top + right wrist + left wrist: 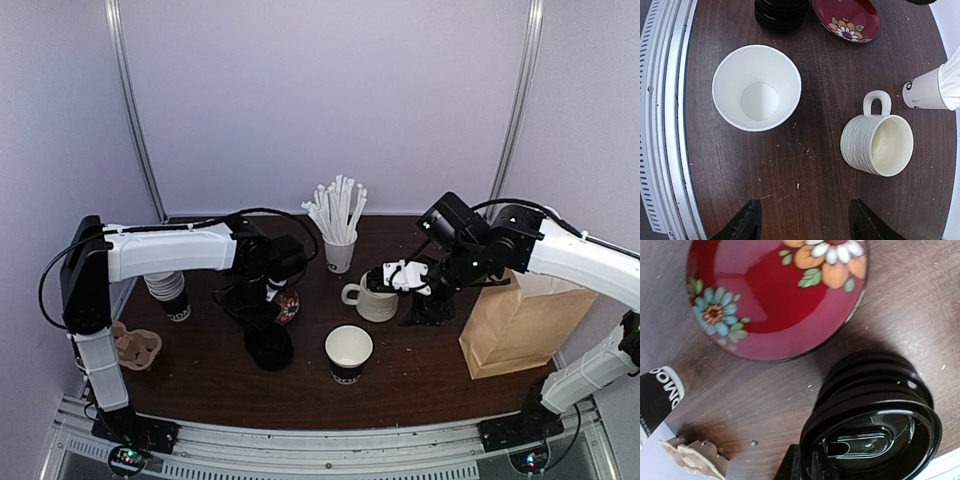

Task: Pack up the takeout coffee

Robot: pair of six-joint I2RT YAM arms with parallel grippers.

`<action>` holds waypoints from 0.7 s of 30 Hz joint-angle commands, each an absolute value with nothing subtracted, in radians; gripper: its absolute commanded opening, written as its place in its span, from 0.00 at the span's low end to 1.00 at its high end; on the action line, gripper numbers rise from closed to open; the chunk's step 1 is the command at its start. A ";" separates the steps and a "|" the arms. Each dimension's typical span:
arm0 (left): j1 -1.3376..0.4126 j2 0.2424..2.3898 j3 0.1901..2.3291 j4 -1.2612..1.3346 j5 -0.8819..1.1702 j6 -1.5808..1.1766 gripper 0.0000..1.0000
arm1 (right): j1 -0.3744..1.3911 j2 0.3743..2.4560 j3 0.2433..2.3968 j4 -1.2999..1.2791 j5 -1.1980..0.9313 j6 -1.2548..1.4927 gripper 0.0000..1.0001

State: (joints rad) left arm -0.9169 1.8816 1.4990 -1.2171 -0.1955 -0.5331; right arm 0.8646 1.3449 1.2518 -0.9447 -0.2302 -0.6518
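Note:
A white takeout coffee cup (348,352) with a black lower band stands open-topped, no lid on it, at the table's front middle; the right wrist view looks down into this cup (756,87). A stack of black lids (269,347) sits to its left. My left gripper (268,322) reaches down onto that stack, and in the left wrist view the gripper (812,466) is shut on the rim of the top lid (875,440). My right gripper (388,277) hovers above the cream ribbed mug (377,300); the gripper (805,222) is open over bare table.
A red floral plate (289,306) lies just behind the lids. A stack of paper cups (170,295) and a cardboard carrier (135,346) stand at the left, a cup of white straws (340,240) at the back, and a brown paper bag (520,322) at the right.

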 commanded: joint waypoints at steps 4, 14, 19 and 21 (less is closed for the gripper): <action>-0.905 1.763 1.508 -1.266 -0.216 -0.538 0.04 | 0.870 1.346 1.250 -0.929 -0.227 -0.653 0.62; -0.904 1.763 1.480 -1.166 -0.123 -0.517 0.03 | 0.870 1.349 1.256 -0.938 -0.229 -0.652 0.62; -0.901 1.728 1.461 -1.125 -0.098 -0.515 0.03 | 0.870 1.329 1.248 -0.938 -0.237 -0.645 0.62; -0.886 1.695 1.442 -1.091 -0.058 -0.511 0.03 | 0.869 1.320 1.248 -0.934 -0.254 -0.636 0.62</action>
State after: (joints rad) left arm -0.9096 1.7519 1.4708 -1.1687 -0.1253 -0.5251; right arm 0.8646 1.3449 1.2518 -0.9451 -0.2310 -0.6510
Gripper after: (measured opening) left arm 0.049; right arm 0.622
